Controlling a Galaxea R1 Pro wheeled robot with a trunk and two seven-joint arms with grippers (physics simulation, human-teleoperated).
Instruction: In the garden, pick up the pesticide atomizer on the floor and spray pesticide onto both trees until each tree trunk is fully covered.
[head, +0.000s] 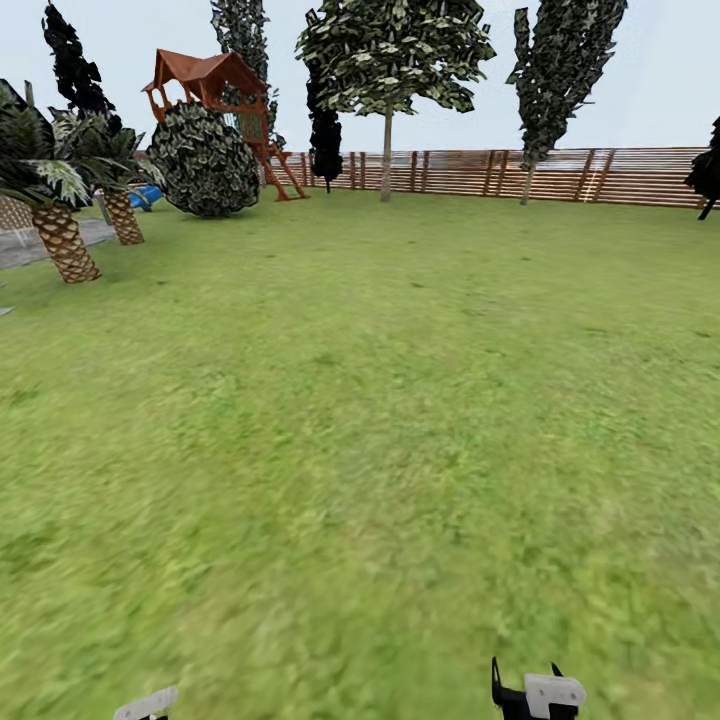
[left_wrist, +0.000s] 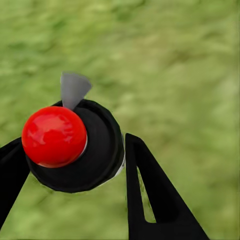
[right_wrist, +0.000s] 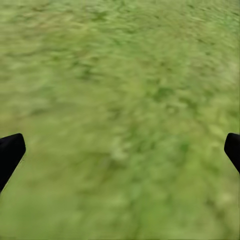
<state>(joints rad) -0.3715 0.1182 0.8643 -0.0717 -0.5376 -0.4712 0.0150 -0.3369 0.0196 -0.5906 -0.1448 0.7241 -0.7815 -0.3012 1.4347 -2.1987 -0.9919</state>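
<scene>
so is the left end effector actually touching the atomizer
Touching. In the left wrist view, the left end effector has its fingers pressed against both sides of the atomizer, no gap visible.

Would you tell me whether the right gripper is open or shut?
Open: the right gripper's two fingertips sit far apart, with bare lawn between.

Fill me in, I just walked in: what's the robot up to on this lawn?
The robot stands on the garden's lawn. Its left gripper is closed around the pesticide atomizer, a black-bodied sprayer with a red top. The right gripper hangs open over the grass, holding nothing. Several trees stand far ahead by the wooden fence, so spraying has not started.
</scene>
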